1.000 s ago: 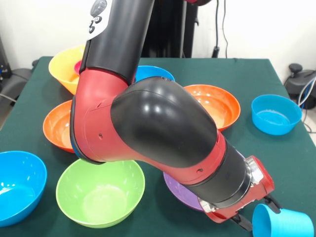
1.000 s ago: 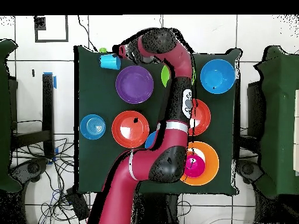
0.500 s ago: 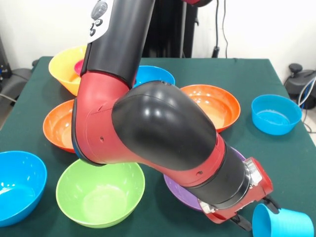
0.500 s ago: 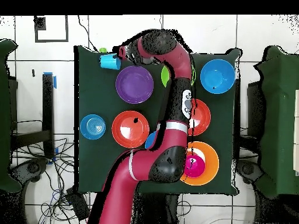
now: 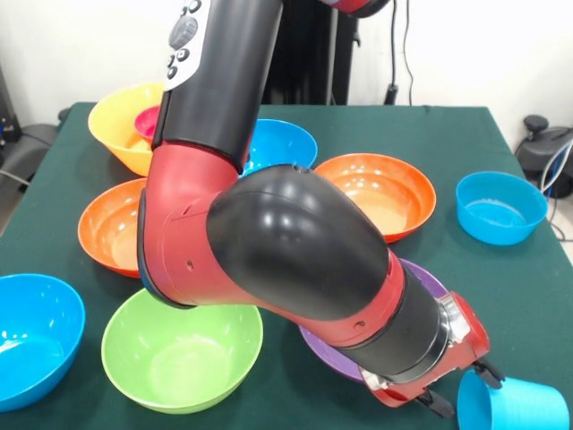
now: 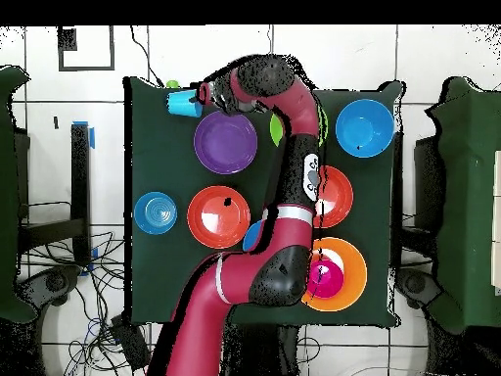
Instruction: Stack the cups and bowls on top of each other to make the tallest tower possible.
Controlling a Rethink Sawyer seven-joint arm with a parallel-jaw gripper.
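While no writing reads anywhere, gripper at light-blue tumbler lying sideways, grip unclear, purple bowl beside

We see the arm shift across the front view: its big black elbow sits a little further right and lower than a second ago, and the upright black link leans more to the right. That uncovers more of the blue bowl behind it and the small magenta bowl inside the yellow-orange bowl. More of the purple bowl shows above the wrist. The gripper stays near the bottom edge, and the light-blue tumbler on its side with it. In the overhead view the tumbler sits unmoved at the table's corner.
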